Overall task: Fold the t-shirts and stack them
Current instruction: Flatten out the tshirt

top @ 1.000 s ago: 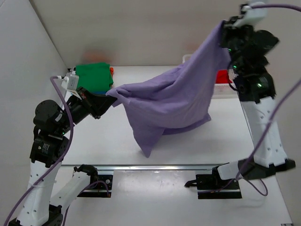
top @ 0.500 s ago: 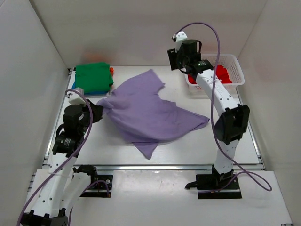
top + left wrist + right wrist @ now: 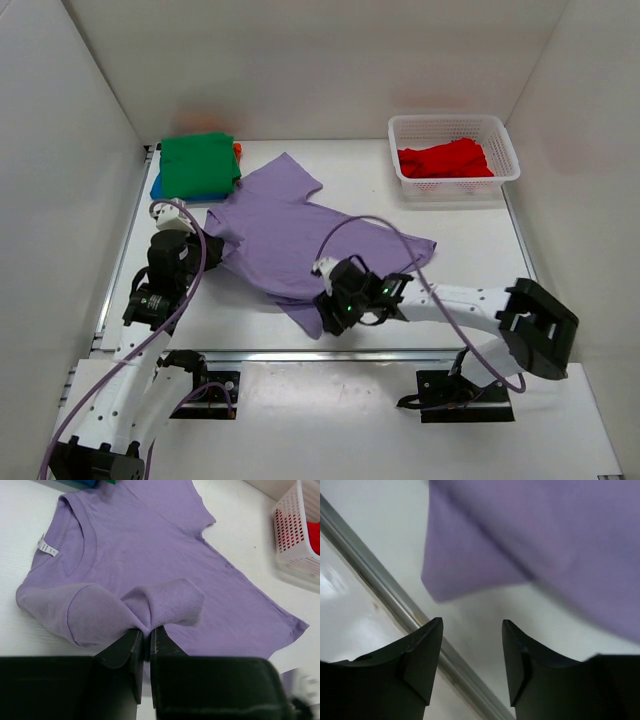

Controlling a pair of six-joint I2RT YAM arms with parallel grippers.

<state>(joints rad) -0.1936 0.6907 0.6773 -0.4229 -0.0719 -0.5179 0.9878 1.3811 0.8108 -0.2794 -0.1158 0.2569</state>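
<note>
The lavender t-shirt (image 3: 285,225) lies spread on the table, collar toward the left. My left gripper (image 3: 210,248) is shut on a bunched fold of its left sleeve (image 3: 165,602), with the fingertips (image 3: 147,630) pinching the cloth. Low by the shirt's near hem corner (image 3: 465,570), my right gripper (image 3: 330,318) stands open with nothing between its fingers (image 3: 472,625). A folded green t-shirt (image 3: 200,163) lies on a blue one (image 3: 160,187) at the back left, with an orange edge (image 3: 238,150) beside them. A red t-shirt (image 3: 445,160) lies in the basket.
The white mesh basket (image 3: 453,120) stands at the back right and also shows at the right edge of the left wrist view as the basket (image 3: 295,535). A metal rail (image 3: 330,353) runs along the table's near edge, just under my right gripper (image 3: 395,605). White walls enclose the table.
My right gripper let go of the lavender shirt and swung down from high at the back to the shirt's near corner. The shirt dropped flat. My left gripper kept its hold.
</note>
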